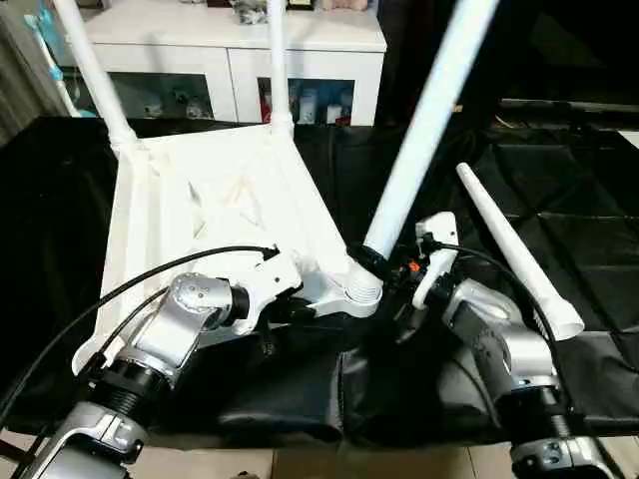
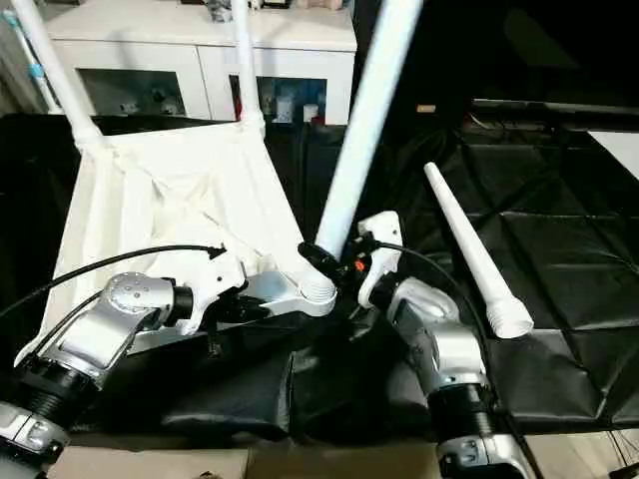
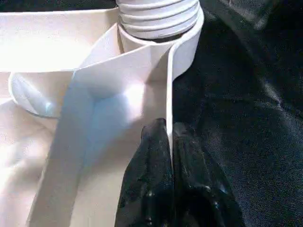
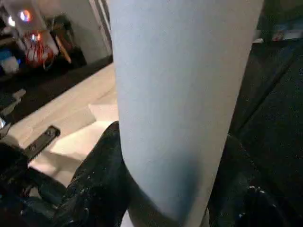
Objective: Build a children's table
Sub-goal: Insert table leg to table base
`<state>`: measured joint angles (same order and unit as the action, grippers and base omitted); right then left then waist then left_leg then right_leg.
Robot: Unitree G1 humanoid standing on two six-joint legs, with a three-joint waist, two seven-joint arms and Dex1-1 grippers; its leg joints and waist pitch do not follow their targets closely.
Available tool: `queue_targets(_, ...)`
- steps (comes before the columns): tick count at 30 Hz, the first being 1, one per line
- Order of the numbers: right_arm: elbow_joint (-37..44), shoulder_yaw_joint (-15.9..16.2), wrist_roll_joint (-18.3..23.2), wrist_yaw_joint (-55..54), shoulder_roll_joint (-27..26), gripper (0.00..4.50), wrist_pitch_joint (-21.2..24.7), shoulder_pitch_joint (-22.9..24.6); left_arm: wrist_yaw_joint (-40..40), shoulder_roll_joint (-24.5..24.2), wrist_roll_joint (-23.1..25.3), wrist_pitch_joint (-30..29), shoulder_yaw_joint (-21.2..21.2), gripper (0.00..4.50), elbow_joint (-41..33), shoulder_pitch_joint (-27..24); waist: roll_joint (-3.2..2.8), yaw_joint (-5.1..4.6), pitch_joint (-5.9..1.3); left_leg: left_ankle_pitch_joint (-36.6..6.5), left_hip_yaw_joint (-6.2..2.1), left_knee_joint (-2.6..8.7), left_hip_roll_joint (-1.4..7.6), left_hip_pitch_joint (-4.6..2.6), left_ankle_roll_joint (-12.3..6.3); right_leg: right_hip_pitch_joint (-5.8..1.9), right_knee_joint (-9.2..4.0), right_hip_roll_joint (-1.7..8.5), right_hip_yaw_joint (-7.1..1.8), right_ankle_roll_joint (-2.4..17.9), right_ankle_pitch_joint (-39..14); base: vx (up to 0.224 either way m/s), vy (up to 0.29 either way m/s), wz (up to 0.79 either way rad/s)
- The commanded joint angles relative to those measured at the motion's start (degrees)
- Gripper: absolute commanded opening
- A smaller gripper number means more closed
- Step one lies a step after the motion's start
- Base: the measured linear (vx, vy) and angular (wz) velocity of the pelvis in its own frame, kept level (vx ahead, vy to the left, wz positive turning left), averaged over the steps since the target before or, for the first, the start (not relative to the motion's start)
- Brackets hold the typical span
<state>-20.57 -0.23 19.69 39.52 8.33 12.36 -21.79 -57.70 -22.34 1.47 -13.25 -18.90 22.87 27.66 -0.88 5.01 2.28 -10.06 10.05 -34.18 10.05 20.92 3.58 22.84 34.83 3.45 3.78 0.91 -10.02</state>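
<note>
Head views: small white plastic children's table [image 1: 215,195] upside down on black cloth [image 1: 589,180], ribbed underside up, two tapered white tube legs standing in sockets, a third held by the right gripper; fourth white leg [image 1: 519,254] lying loose just right.

Left wrist: left gripper [image 3: 170,142] pinched tight on the tabletop's thin rim beside the corner socket [image 3: 158,19].

Right wrist: right gripper [image 4: 163,189] half-spread, clasping the near leg [image 1: 424,120].

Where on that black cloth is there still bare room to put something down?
Bare black cloth lies beyond the loose leg, toward the right edge, and along the tabletop's far left side. It is crowded at the near corner socket, where the left gripper and the right gripper meet.
</note>
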Motion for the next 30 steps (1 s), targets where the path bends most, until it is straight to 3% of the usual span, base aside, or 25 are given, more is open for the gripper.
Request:
queue_targets(1, -2.9, -0.4, -1.6, -1.7, 0.3, 1.86, 0.5, 1.9, -0.5, 0.2, 0.3, 0.0, -1.0, 0.00, 1.3, -0.2, -0.32, -0.25, -2.87, -19.3, -1.52, 4.86, 3.05, -0.78, -0.08, -2.01, -5.35, 5.00, -3.06, 8.6, -21.5, 0.000, 0.000, 0.00)
queue_targets(4, -2.5, 0.6, -3.3, -1.5, 0.8, 1.86, -0.8, 2.6, -0.6, 0.1, 0.4, 0.2, -1.0, 0.00, 1.7, 0.1, -0.61, -0.28, -2.80, -20.4, -1.55, 4.91, 3.04, -0.92, 0.03, -1.87, -5.51, 5.03, -2.97, 8.5, -23.0, 0.000, 0.000, 0.00)
queue_targets(14, 3.1, 4.0, -7.1, -2.7, 1.9, 1.86, -4.5, 5.1, -0.1, 0.5, 0.5, 0.7, -0.5, 0.00, 2.8, 0.7, -0.28, -0.29, -2.58, -21.7, -1.66, 5.10, 3.05, -0.95, -0.04, -1.53, -6.07, 5.17, -3.03, 6.4, -27.8, 0.000, 0.000, 0.00)
queue_targets(16, 3.6, 4.0, -7.3, -3.1, 1.6, 1.86, -5.3, 5.5, 0.0, 0.6, 0.5, 0.7, -0.5, 0.00, 2.7, 0.6, -0.08, -0.38, -2.54, -22.1, -1.70, 5.15, 3.03, -0.91, -0.14, -1.46, -6.25, 5.16, -3.02, 5.8, -29.2, 0.000, 0.000, 0.00)
queue_targets(19, 4.1, 2.3, -6.4, -6.0, -0.9, 1.86, -8.8, 6.7, 0.1, 0.6, 0.5, 0.7, -0.4, 0.00, 2.6, 0.4, -0.25, -0.36, -2.52, -22.4, -1.71, 5.22, 3.10, -0.94, -0.06, -1.17, -6.42, 5.28, -3.11, 5.7, -29.5, 0.000, 0.000, 0.00)
queue_targets(27, 2.0, 2.1, -5.3, -6.0, -1.7, 1.86, -8.0, 8.1, -0.2, 0.3, 0.6, 0.6, -0.4, 0.00, 2.7, 0.6, -0.50, -0.46, -2.51, -22.8, -1.82, 5.61, 3.17, -0.88, -0.14, -1.39, -6.50, 5.19, -3.07, 5.9, -28.1, 0.000, 0.000, 0.00)
queue_targets(28, 2.1, 2.2, -5.6, -5.9, -1.3, 1.86, -8.3, 8.3, -0.3, 0.2, 0.6, 0.6, -0.5, 0.00, 2.6, 0.5, -0.82, -0.40, -2.56, -22.8, -1.85, 5.62, 3.15, -0.88, -0.08, -1.47, -6.43, 5.26, -3.08, 6.1, -27.7, 0.000, 0.000, 0.00)
queue_targets(30, 2.2, 2.5, -6.1, -5.9, -1.1, 1.86, -8.7, 8.3, -0.4, 0.1, 0.6, 0.6, -0.5, 0.00, 2.5, 0.5, -0.59, -0.44, -2.61, -22.5, -1.80, 5.69, 3.18, -0.88, -0.14, -1.54, -6.44, 5.19, -3.06, 6.2, -26.8, 0.000, 0.000, 0.00)
